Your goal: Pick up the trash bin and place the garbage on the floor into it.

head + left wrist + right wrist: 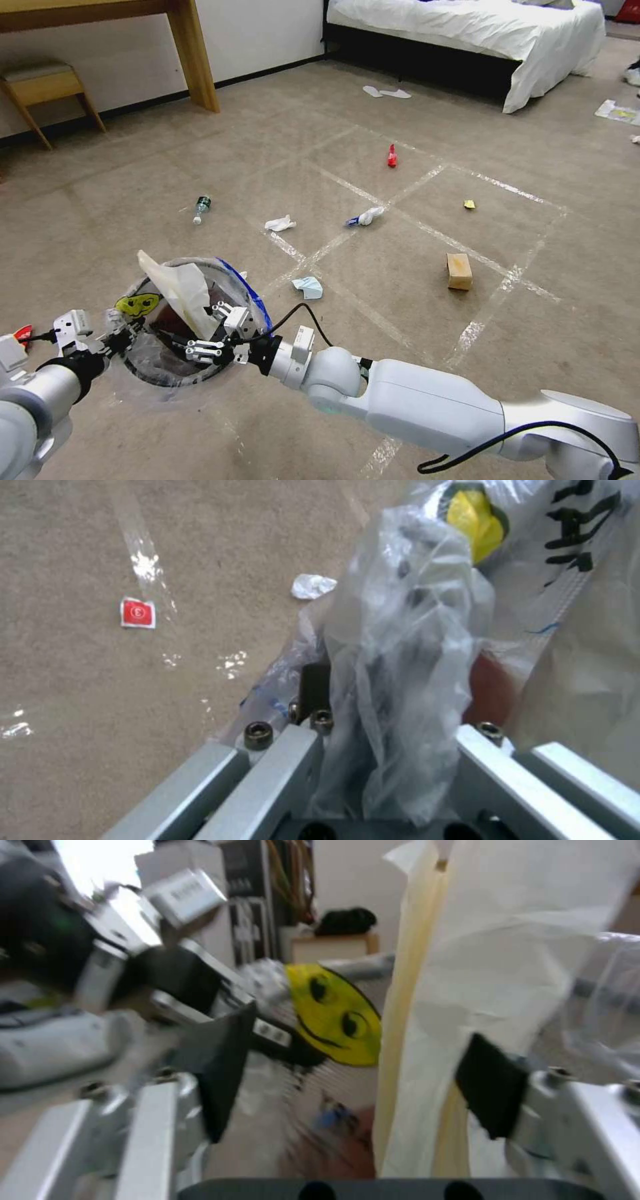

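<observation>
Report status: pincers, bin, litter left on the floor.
Left pincer shut on trash bin rim. Right pincer open over the bin mouth, white paper between its fingers. Bottle, box, mask on floor.

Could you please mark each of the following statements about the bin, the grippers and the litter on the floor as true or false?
1. The left gripper holds the trash bin by its rim. True.
2. The right gripper is closed on the brown paper box. False: it is open over the bin's mouth, with a white paper between its fingers; the box lies on the carpet.
3. The plastic bottle lies on the floor beyond the bin. True.
4. The pale blue mask is already inside the bin. False: it lies on the carpet beside it.
5. The red wrapper lies nearer the bed than the box does. True.
</observation>
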